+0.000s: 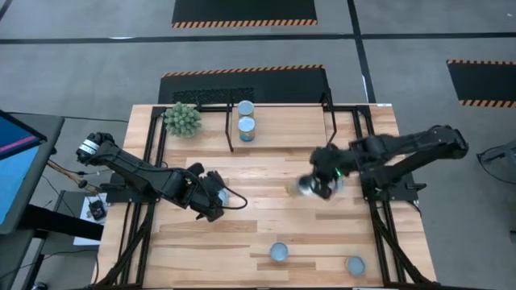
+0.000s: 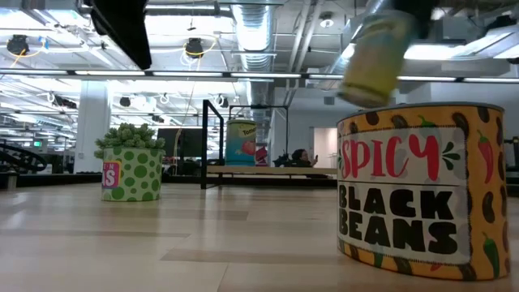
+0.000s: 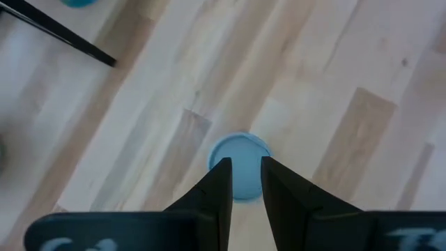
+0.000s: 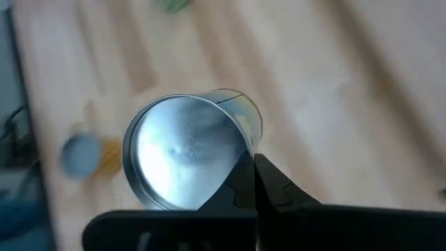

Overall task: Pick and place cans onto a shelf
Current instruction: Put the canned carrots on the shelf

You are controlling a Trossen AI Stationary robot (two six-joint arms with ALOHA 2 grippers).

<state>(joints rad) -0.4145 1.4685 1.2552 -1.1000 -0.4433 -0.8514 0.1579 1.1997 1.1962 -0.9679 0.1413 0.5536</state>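
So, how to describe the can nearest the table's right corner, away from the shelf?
Find the light wooden table, at its edge opposite the black-railed shelf. Of two silver-topped round tins there, the corner can hugs the right corner; the other can sits mid-edge.

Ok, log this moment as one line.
left tool: narrowly open above blue-topped can | right tool: shut beside tilted can, grip unclear | shelf: two cans

The yellow can (image 2: 375, 61) up in the air is a blur in the low view, and its top is partly hidden by the end effector. The big bean can (image 2: 422, 188) is wholly in view. The can (image 3: 239, 167) under the left end effector (image 3: 244, 183) is partly hidden by the fingers.
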